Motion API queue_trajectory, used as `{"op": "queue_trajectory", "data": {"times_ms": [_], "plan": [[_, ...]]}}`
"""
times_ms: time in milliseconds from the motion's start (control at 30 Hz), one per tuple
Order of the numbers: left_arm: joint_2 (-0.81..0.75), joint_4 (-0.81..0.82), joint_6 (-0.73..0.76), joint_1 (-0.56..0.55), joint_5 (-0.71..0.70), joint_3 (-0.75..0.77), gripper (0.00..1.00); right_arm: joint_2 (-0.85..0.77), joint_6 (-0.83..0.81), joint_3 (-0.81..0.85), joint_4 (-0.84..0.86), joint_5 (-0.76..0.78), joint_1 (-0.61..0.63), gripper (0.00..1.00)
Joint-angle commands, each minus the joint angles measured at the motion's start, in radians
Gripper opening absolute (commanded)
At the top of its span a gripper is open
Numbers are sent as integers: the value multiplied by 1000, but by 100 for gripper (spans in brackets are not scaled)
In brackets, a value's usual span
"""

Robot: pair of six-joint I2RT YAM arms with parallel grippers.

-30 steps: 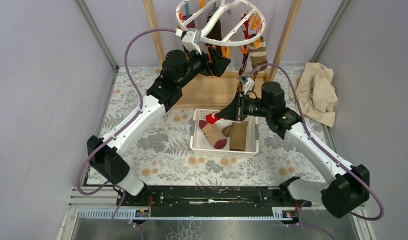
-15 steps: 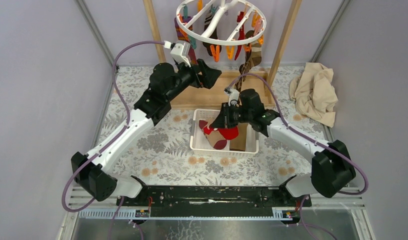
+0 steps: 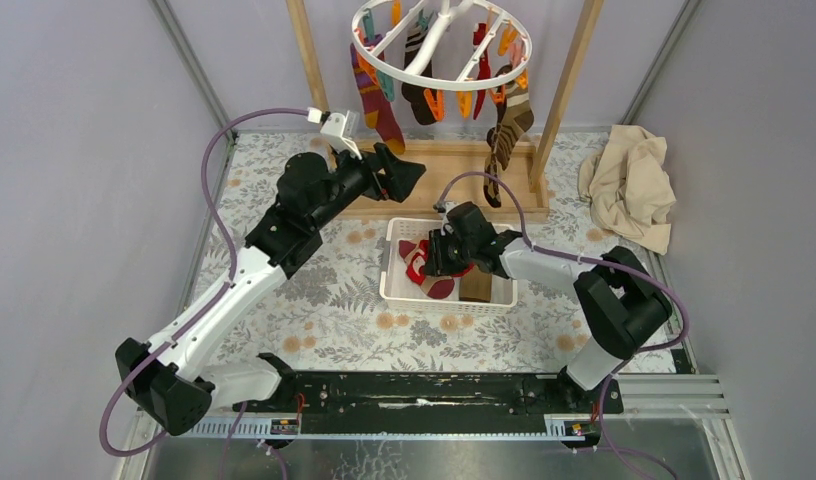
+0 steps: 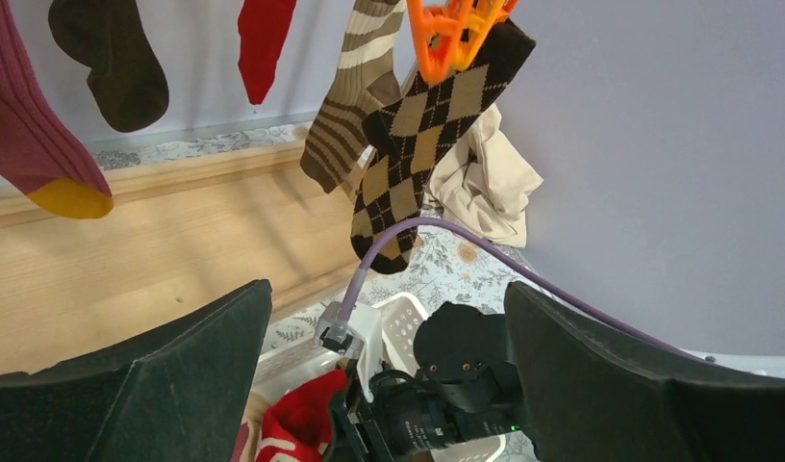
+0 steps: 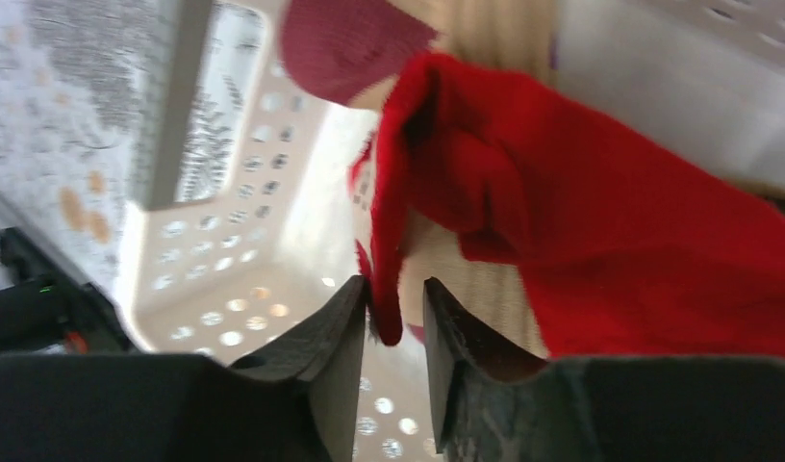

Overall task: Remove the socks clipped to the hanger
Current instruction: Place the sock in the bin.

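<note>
Right gripper (image 3: 429,256) has lowered into the basket (image 3: 446,303), jaws parting off the red sock (image 5: 600,231); left gripper (image 3: 402,172), spread wide, has retreated to 7 o'clock of the hanger (image 3: 421,55), where more socks (image 3: 509,130) remain clipped

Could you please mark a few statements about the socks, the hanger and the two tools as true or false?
1. The left tool is open and empty. True.
2. The right tool is down at the white basket, beside a red sock. True.
3. The brown argyle sock lies in the basket. False: it hangs from an orange clip on the hanger.
4. The beige cloth is clipped to the hanger. False: it lies on the table, over by the right wall.
</note>
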Motion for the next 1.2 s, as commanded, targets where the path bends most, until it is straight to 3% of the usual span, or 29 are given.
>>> {"op": "queue_trajectory", "data": {"times_ms": [0, 367, 767, 1000, 1167], "plan": [[-40, -9, -3, -10, -21, -25, 99, -13, -24, -5, -40, 153, 27, 39], [-113, -70, -3, -21, -45, -68, 99, -228, -118, 105, -270, 360, 43, 53], [-156, -106, 6, -27, -75, -86, 99, 10, -124, 204, -183, 388, 76, 54], [-170, -109, 0, -29, -70, -105, 99, 155, -86, 158, -130, 429, 96, 53], [-168, -107, -1, -29, -72, -115, 99, 166, -53, 95, -115, 429, 117, 53]]}}
